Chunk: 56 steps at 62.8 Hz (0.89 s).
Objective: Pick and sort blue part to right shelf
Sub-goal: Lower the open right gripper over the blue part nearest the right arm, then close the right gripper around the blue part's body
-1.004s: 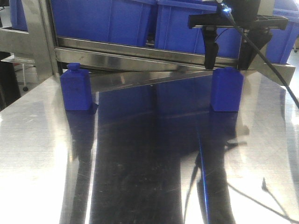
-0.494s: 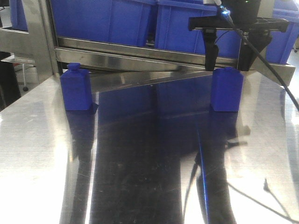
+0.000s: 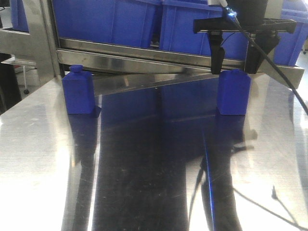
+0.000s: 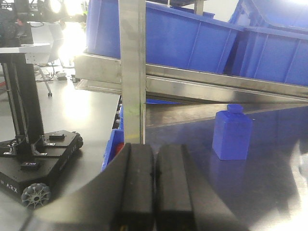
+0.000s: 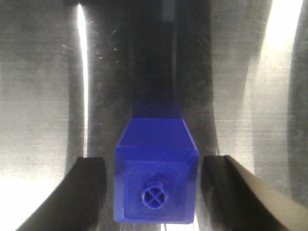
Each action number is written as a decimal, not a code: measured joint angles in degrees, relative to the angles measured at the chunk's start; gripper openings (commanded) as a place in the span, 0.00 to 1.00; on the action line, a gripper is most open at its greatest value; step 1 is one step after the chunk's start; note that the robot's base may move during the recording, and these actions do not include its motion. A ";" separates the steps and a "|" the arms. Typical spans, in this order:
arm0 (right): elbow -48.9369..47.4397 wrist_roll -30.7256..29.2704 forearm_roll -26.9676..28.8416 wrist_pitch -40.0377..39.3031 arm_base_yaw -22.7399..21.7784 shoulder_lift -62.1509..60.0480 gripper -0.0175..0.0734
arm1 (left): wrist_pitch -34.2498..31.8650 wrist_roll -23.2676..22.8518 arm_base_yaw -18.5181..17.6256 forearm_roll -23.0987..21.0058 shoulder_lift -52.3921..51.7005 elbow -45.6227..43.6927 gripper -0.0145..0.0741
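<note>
1. Judging by the pose, the step in hand is the approach to the pick. The right gripper [image 3: 234,66] hangs directly over the blue part [image 5: 156,183] and nothing is grasped yet.
2. Its jaws stand apart, one finger on each side of the part. The wrist view shows bare metal between each finger and the part's flat sides, so neither touches.
3. The part stands upright on the steel table [image 3: 144,168], close to the back edge and toward the back right corner. It is just in front of the rack of blue bins [image 3: 110,19].
4. In the front view the fingertips seem about level with the part's top, though I cannot tell if they have dipped below it.
5. The next move calls for a straight descent, a squeeze on the flat sides, then a lift toward the right shelf.
6. The left gripper [image 4: 154,187] has its fingers pressed together on nothing. It faces a second blue part [image 4: 232,133] near the back left corner.
</note>
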 measured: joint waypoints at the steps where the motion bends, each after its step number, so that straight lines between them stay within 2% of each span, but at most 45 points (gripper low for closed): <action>1: 0.00 0.00 0.00 0.00 0.00 0.00 0.75 | 0.00 0.00 0.00 0.00 0.00 0.00 0.30; 56: 4.40 -0.12 -0.21 -0.21 0.00 0.00 0.75 | 0.00 0.00 0.00 0.00 0.00 0.00 0.30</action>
